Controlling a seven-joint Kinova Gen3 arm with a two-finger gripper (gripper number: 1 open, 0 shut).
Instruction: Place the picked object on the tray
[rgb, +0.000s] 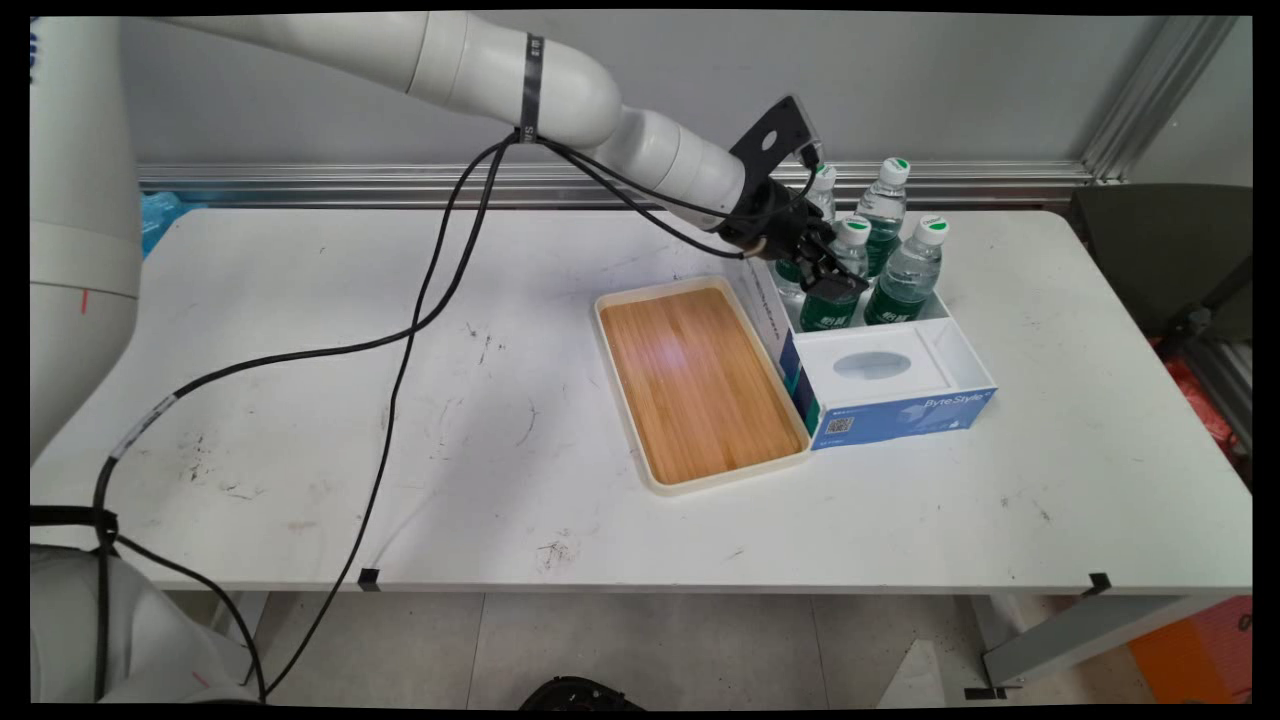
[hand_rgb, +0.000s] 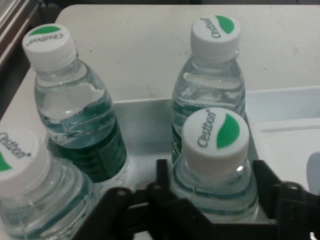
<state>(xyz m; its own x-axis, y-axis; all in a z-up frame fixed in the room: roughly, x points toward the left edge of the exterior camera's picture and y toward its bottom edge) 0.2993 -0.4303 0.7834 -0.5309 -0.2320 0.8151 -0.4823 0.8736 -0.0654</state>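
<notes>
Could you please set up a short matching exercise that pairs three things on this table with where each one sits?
Things:
1. tray
2. tissue box
3. gripper

Places:
A. around the shoulders of one bottle
B. in the near part of the white bin
C. left of the bin, on the table

Pairs: 1-C, 2-B, 3-A

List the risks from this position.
1. The gripper straddles one bottle with three others packed close; the rear bottle stands right behind it and a neighbour beside it, so either might get knocked or tipped.
2. The fingers sit just below the cap, around the shoulder, so the bottle may slip.
</notes>
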